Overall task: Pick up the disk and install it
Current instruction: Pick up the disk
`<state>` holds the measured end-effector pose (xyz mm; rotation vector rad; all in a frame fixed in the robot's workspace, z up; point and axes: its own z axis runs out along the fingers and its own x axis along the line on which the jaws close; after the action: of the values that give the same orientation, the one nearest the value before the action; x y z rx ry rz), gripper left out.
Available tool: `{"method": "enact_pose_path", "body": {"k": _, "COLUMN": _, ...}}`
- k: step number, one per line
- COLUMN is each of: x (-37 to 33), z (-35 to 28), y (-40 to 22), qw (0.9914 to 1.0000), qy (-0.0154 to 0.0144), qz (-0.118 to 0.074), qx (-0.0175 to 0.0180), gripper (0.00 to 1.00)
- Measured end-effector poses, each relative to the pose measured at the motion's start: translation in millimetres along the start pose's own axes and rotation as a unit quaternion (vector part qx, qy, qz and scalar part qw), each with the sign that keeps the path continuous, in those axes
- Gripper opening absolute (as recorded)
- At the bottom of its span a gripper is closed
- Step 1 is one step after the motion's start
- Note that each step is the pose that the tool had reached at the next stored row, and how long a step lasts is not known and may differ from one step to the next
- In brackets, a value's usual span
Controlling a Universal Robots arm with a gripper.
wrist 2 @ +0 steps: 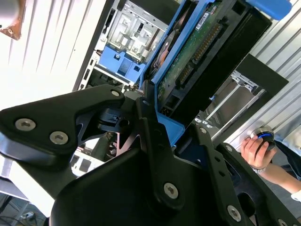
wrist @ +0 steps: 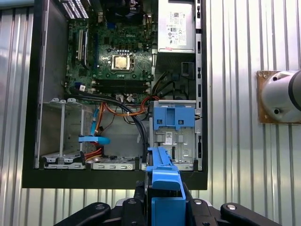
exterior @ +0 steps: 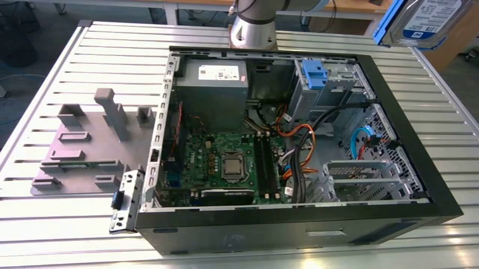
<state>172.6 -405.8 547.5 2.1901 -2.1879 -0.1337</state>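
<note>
Gripper (wrist: 164, 202) is clamping the disk (exterior: 423, 19), holding it in the exterior view's upper right corner. The drive bay (exterior: 344, 84) is sitting lower-left of it, and the disk's long axis is running straight out from the jaws.

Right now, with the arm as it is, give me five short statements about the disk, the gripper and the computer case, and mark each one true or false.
1. The gripper is shut on the disk. True.
2. The disk sits in the drive bay. False: it is held in the air, outside the computer case.
3. The computer case lies open, with its motherboard showing. True.
4. The grey fixture lies to the exterior view's right of the case. False: it lies to the exterior view's left.
5. A person's hand grips the disk. False: the hand is apart from the disk.
</note>
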Motion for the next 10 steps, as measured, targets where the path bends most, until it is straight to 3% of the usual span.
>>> {"method": "enact_pose_path", "body": {"k": 10, "x": 2.6, "z": 0.3, "y": 0.0, "qw": 1.00000, "qy": 0.0000, "qz": 0.000, "qx": 0.0000, "gripper": 0.37}}
